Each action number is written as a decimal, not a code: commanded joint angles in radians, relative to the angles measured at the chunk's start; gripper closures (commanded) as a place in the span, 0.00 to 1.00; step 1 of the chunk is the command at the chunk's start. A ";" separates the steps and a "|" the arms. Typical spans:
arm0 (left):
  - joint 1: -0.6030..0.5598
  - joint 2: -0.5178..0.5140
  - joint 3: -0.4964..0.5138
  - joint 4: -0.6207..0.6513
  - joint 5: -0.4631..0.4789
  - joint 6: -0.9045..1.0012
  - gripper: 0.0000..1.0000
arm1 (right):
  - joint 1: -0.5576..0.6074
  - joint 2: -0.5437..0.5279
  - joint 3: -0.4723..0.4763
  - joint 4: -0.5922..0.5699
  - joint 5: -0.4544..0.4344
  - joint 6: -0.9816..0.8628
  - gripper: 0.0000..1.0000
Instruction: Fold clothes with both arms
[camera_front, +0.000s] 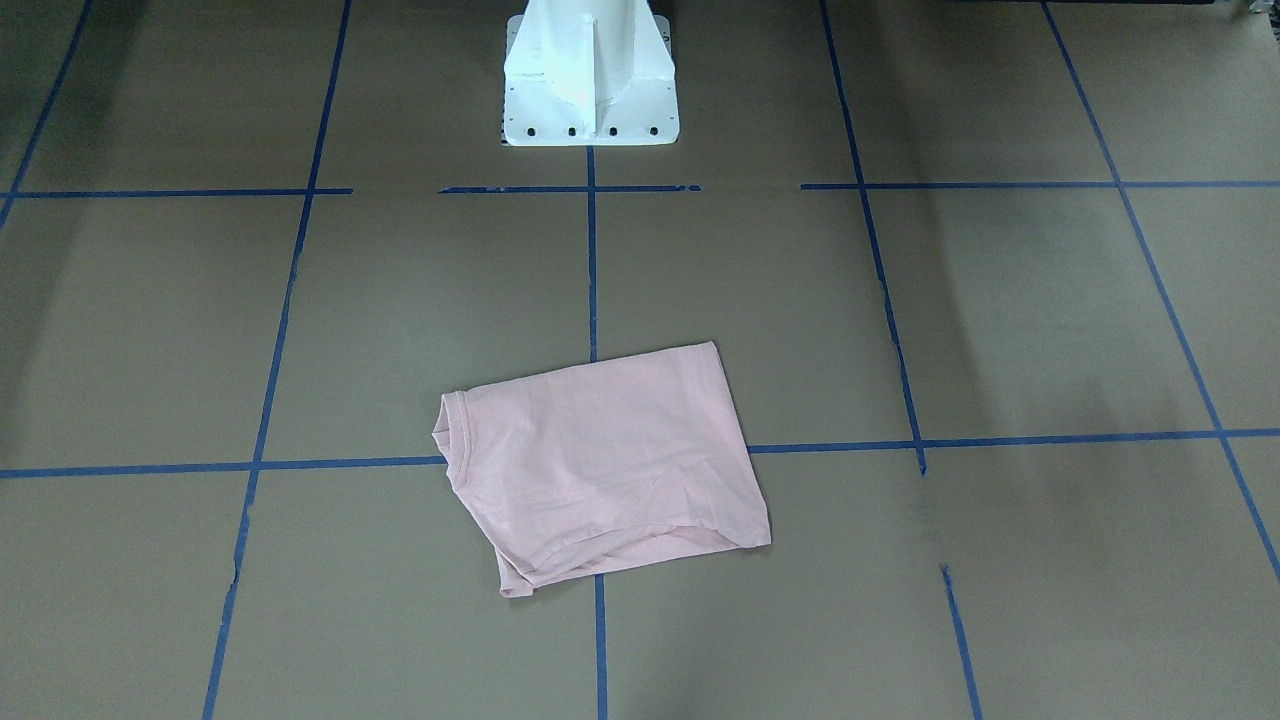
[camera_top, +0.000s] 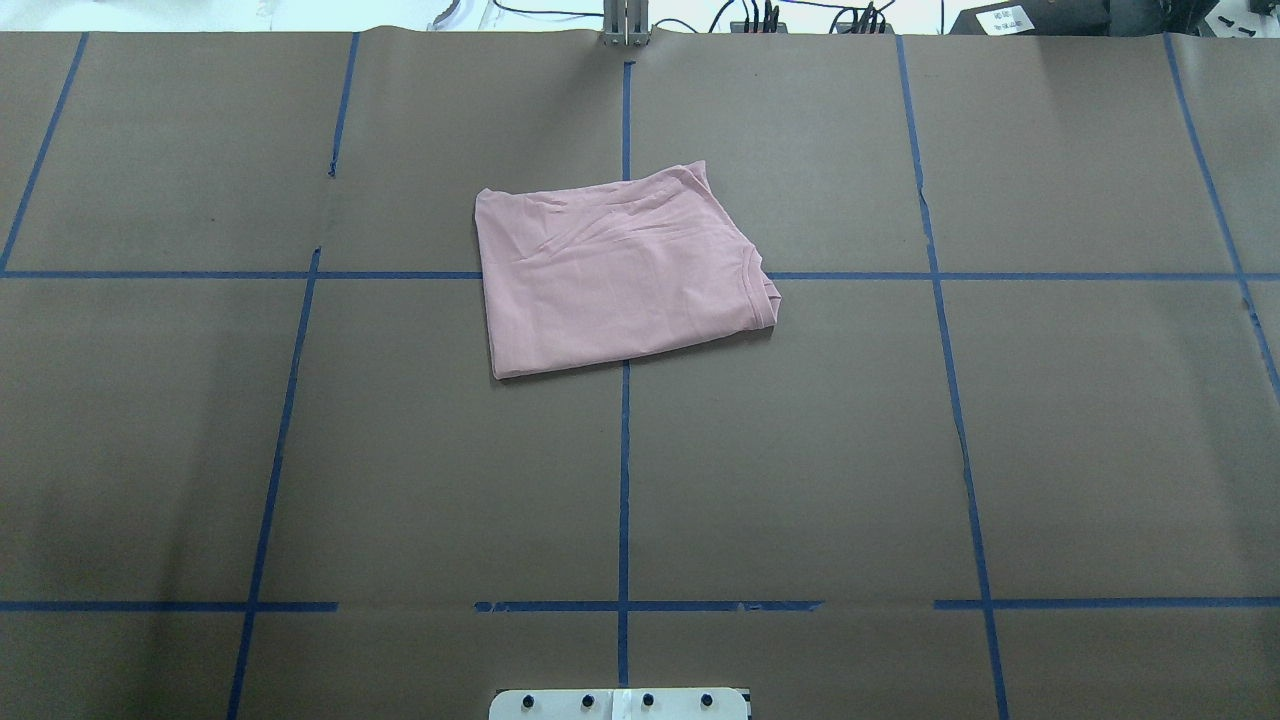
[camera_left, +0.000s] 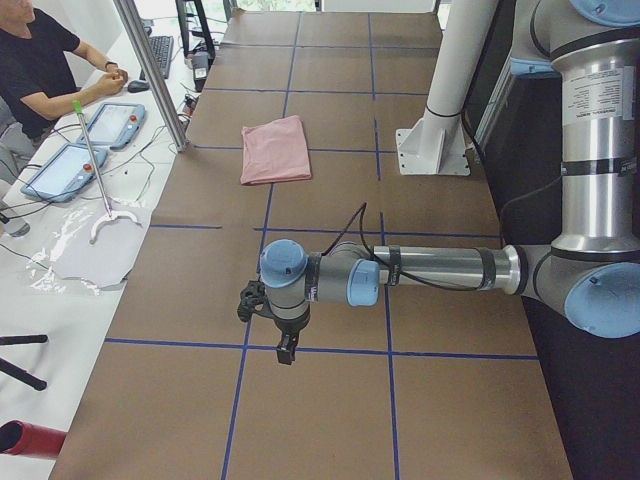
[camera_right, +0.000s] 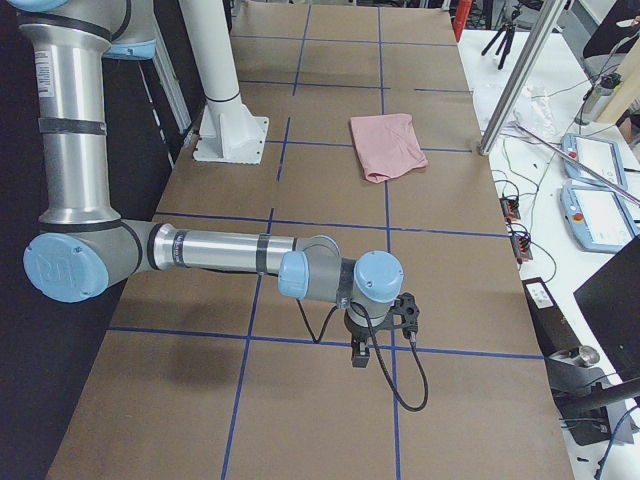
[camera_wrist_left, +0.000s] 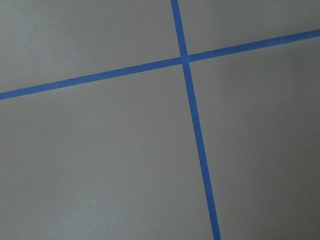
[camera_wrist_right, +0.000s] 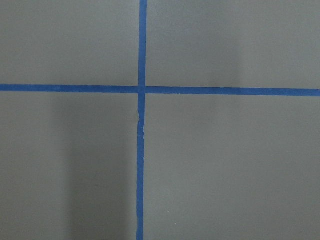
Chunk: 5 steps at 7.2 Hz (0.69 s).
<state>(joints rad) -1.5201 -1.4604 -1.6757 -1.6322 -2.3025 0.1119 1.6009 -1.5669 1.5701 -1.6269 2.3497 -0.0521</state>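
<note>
- The pink T-shirt lies folded into a rough rectangle on the brown desk. Its plain side is up and its collar is toward the robot's right.
- It covers a crossing of the blue tape lines, well apart from the white pedestal.
- The left arm stretches low over the desk, far from the T-shirt. The left fingers point down with nothing seen in them. How far open they are, one cannot tell.
- The right arm is posed likewise. The opening of the right fingers cannot be told either.

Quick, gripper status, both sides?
Left gripper: cannot tell open or shut; away from the T-shirt.
Right gripper: cannot tell; also away from it.
</note>
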 joint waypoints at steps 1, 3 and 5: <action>0.000 0.000 -0.001 0.000 0.000 -0.001 0.00 | -0.053 0.004 0.039 0.021 0.000 0.154 0.00; 0.000 0.000 0.001 0.000 -0.003 -0.008 0.00 | -0.062 0.004 0.039 0.021 0.000 0.161 0.00; 0.001 -0.001 0.004 0.000 -0.008 -0.084 0.00 | -0.062 0.004 0.039 0.021 0.000 0.163 0.00</action>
<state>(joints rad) -1.5200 -1.4606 -1.6737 -1.6322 -2.3072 0.0851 1.5397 -1.5632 1.6086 -1.6062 2.3500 0.1083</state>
